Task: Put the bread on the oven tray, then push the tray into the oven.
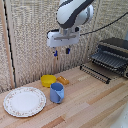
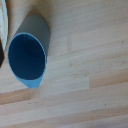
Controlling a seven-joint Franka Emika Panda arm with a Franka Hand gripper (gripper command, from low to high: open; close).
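Nearest in the exterior view, a round patterned plate (image 1: 24, 101) lies flat on the wooden worktop (image 1: 95, 102) toward the exterior view's left. Just beside it stands a blue mug (image 1: 56, 92); the wrist view looks straight down into this mug's (image 2: 29, 57) dark inside, with bare wood planks around it. Behind the mug sits a yellow bowl (image 1: 48, 80), and the bread (image 1: 63, 80) lies on the worktop just beside the bowl, toward the exterior view's right.

High above these things hangs the gripper (image 1: 61, 52), its two blue-tipped fingers (image 1: 67, 50) spread apart with a clear gap, holding nothing and touching nothing.

Farther back, at the exterior view's right, the oven pan (image 1: 95, 73) juts out low in front of the oven (image 1: 114, 56), well apart from the bread.
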